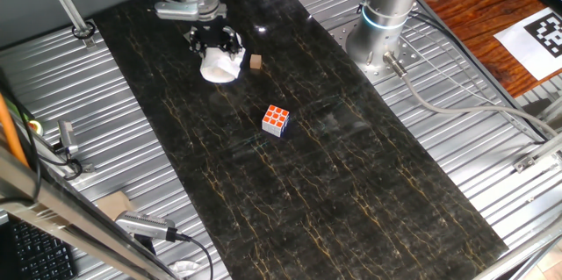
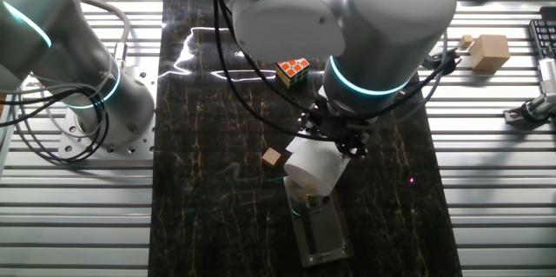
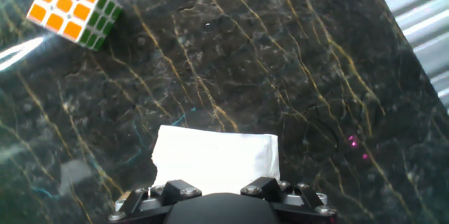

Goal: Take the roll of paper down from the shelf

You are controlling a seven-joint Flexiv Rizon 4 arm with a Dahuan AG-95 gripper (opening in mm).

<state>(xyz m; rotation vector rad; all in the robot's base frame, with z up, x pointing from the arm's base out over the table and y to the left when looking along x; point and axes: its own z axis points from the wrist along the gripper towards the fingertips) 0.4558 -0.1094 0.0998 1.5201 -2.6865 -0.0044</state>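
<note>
Black marble-pattern bench [image 1: 334, 183] with gold veining, flanked by ribbed metal panels; a wooden floor shows at the top right corner of one fixed view.

Claw [image 1: 214, 41] sits at the far end of the bench in that view, clamped on the roll of paper [image 1: 219, 67], which hangs under it, tilted. A small tan wooden block [image 1: 255, 62] lies just beside the roll, apart from it. The puzzle cube [image 1: 276, 120] rests nearer mid-bench, well apart from both.

Only the other fixed view shows a clear shelf [image 2: 318, 225] standing on the bench; the roll [image 2: 314, 166] is at its top end, and contact between them cannot be judged. That view also shows a second, larger wooden block [image 2: 489, 52] on the metal panel.

Hand view: the roll [image 3: 214, 157] shows just ahead of the claw body, fingers visible on both sides; the cube [image 3: 71, 10] appears top left, orange face up, green side.
</note>
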